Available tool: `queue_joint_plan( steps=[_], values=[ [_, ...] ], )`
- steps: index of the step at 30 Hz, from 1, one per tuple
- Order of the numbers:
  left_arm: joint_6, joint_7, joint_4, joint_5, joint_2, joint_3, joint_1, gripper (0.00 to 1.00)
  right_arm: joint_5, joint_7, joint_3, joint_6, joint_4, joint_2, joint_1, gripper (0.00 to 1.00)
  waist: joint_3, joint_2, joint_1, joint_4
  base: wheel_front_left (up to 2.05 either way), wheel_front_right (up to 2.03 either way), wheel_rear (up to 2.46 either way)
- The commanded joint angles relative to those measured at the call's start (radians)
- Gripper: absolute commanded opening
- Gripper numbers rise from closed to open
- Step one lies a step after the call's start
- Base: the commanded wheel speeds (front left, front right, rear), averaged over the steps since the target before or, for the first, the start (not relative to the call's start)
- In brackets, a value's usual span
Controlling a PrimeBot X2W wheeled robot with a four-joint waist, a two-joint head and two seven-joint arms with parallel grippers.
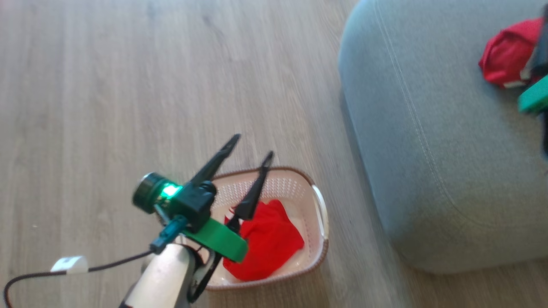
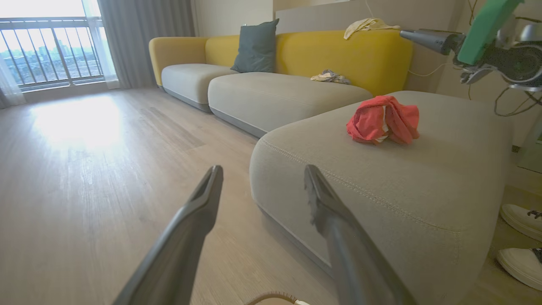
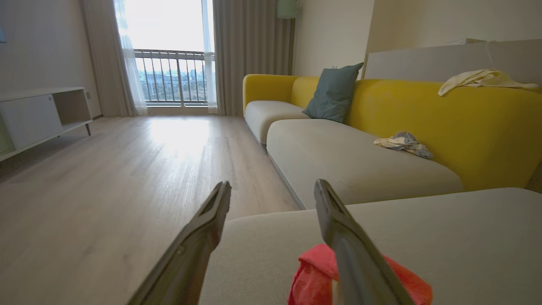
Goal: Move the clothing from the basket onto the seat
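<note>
Work looks about half done, by my judgement: one red garment (image 1: 269, 239) lies in the basket (image 1: 284, 185) and the other red garment (image 1: 507, 53) sits on the seat (image 1: 428, 149). At the left of the head view, the left gripper (image 1: 254, 144) hangs above the basket, its two dark fingers spread wide with nothing between them, pointing out over the far rim. The basket stands on the floor (image 1: 128, 85), near the rounded corner of the seat but apart from it. So the step in hand is probably the pick of this second piece. For that, the left gripper would need to tip its fingers down into the basket, close on a fold of the cloth and lift it clear of the rim before carrying it to the right. The grey seat has much free surface for putting it down. At the right, the other red garment, with some white trim, is bunched on the seat, and the right gripper (image 3: 272, 185) hovers just above it, released and empty. The floor is of pale wood planks. In the room, the left wrist view gives a bright window (image 2: 51, 51) at the left, then a yellow sofa (image 2: 338, 55) with a grey-blue cushion (image 2: 256, 46), and white shoes (image 2: 521, 220) at the right.
</note>
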Motion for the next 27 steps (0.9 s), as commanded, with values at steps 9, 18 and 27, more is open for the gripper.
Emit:
queue_joint_plan(
  steps=[9, 18, 27],
  values=[
    [0.113, -0.005, 0.035, -0.018, -0.011, 0.18, 0.049, 1.0, 0.28, -0.009, 0.259, 0.0, -0.447, -0.03, 0.332, 1.0, -0.128, 0.0, 0.0001, 0.097, 0.0, 0.0, 0.0],
    [0.189, -0.005, 0.03, -0.046, -0.011, 0.236, 0.085, 1.0, 0.281, -0.009, 0.29, 0.0, -0.572, 0.034, 0.56, 1.0, -0.152, 0.0, 0.0001, 0.142, 0.0, 0.0, 0.0],
    [0.205, -0.005, 0.021, -0.051, -0.011, 0.247, 0.114, 1.0, 0.184, -0.009, 0.268, 0.0, -0.596, 0.15, 0.67, 1.0, -0.134, 0.0, 0.0001, 0.166, 0.0, 0.0, 0.0]
  ],
)
